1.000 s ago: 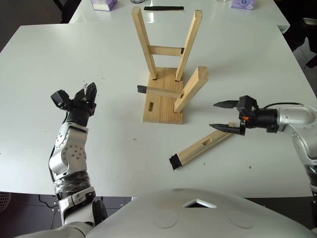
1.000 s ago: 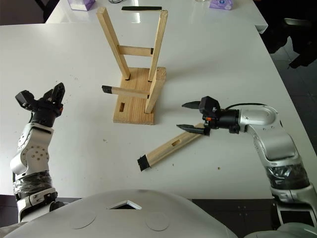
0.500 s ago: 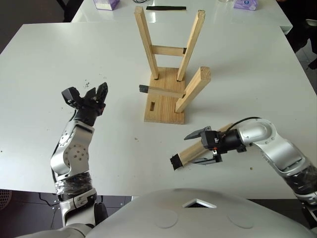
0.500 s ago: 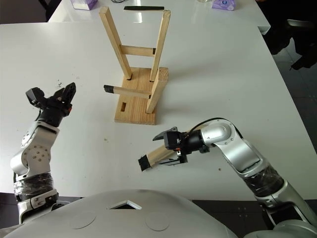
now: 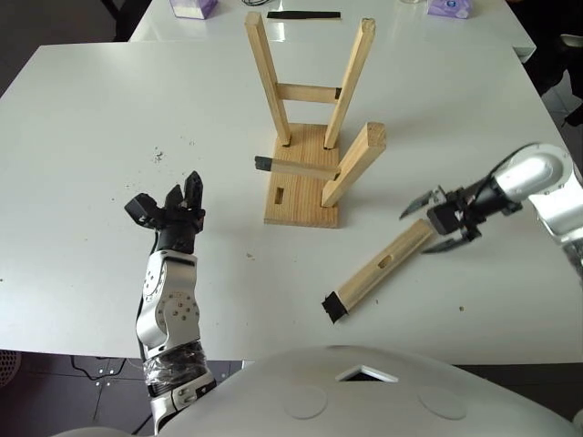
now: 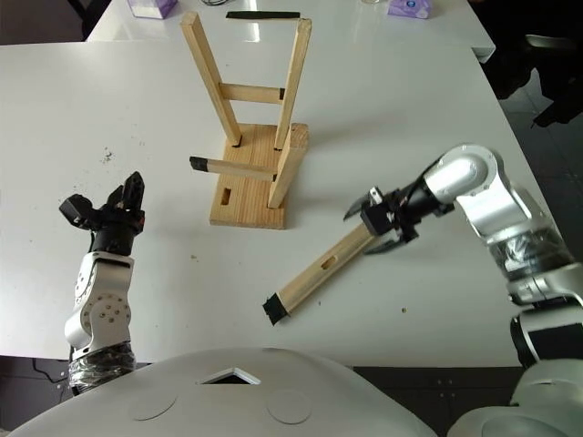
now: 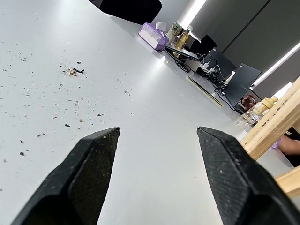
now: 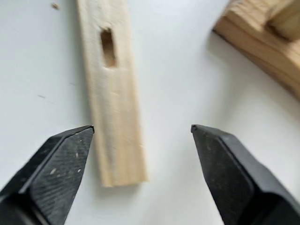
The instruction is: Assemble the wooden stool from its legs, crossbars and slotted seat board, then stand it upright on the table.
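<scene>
The slotted seat board point(image 5: 299, 202) lies flat on the white table. Two legs point(image 5: 266, 77) joined by a crossbar point(image 5: 308, 92) stand upright in it. A third leg point(image 5: 353, 164) leans in the board, and a black-tipped crossbar point(image 5: 293, 167) sticks out from it. A loose leg point(image 5: 381, 269) with a black cap lies on the table in front of the board. My right gripper point(image 5: 435, 218) hangs open just over this leg's bare end; the right wrist view shows the slotted leg point(image 8: 112, 93) between the fingers. My left gripper point(image 5: 168, 205) is raised and open with nothing in it, left of the board.
Wood crumbs point(image 5: 159, 157) dot the table by the left gripper. A black strip point(image 5: 303, 15) and purple boxes point(image 5: 191, 8) lie on the far table. The table's near edge point(image 5: 273, 357) runs close below the loose leg.
My right gripper has swung from the loose leg's capped end back to its bare far end; the leg turned slightly. The left gripper has drifted right and nearer, still open.
</scene>
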